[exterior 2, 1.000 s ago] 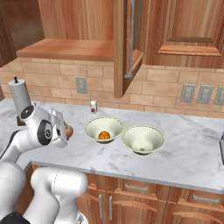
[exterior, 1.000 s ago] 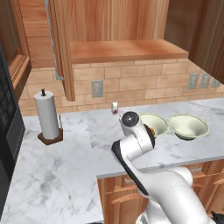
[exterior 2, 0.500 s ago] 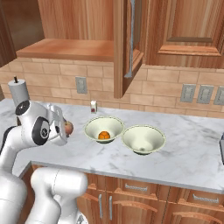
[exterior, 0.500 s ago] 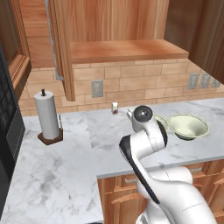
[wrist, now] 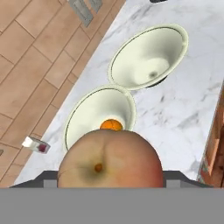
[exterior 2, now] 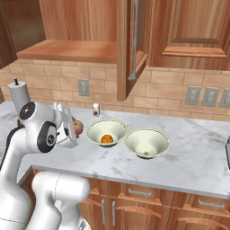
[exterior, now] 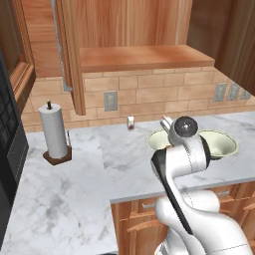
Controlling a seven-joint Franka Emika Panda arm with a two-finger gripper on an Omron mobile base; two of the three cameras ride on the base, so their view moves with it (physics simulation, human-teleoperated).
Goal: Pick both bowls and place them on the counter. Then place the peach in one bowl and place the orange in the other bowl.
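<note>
A: We log the gripper [exterior 2: 72,128] above the worktop [exterior 2: 197,157], left of both bowls. The peach [exterior 2: 78,127] sits at its tip, filling the lower hand view [wrist: 109,159].

B: Fingers? We can't see them around the fruit, so we note closed on the peach, held clear of the worktop.

A: The orange [exterior 2: 106,139] lies in the left bowl [exterior 2: 107,133]. The right bowl [exterior 2: 147,143] touches it, rim to rim; we see nothing inside it.

B: Both stand mid-worktop, between back wall and front edge. We also note a small shaker [exterior 2: 95,109] by the back edge and a paper towel roll [exterior: 53,131] toward the left corner.
</note>
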